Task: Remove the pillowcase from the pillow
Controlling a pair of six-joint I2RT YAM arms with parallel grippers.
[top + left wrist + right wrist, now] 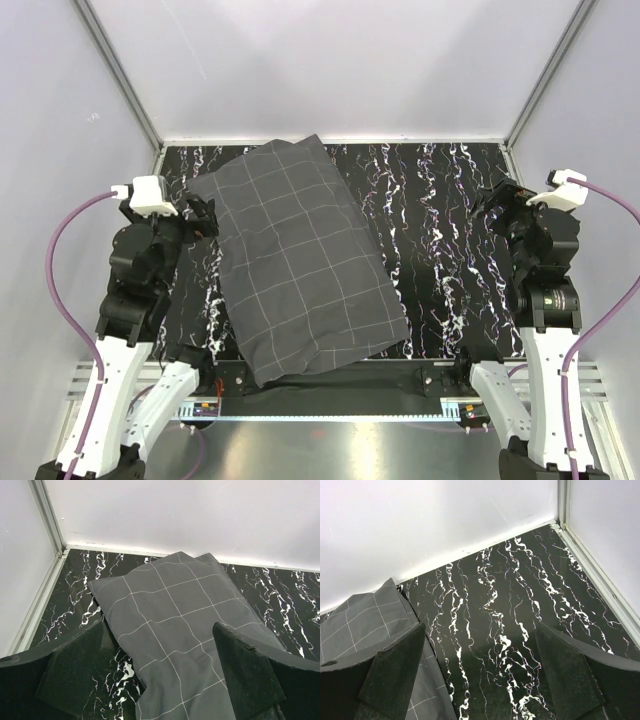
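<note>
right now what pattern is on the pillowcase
Pillowcase: dark grey, thin white grid; clearest in left wrist view.

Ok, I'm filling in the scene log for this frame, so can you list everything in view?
Pillowcase: one, dark grey with a thin white grid, lying diagonally on the left-centre of the table, its near end at the front edge.
Pillow: none visible; the case looks filled and covers it fully.
Table: one, black marble with white veins.
Walls: white, on the far and both side faces.
Frame posts: two, aluminium, at the far corners.
Cables: two, purple, looping outside each arm.
Left arm: black and white; jaws open, empty, by the pillowcase's left edge.
Right arm: black and white; jaws open, empty, over bare table at the right.
</note>
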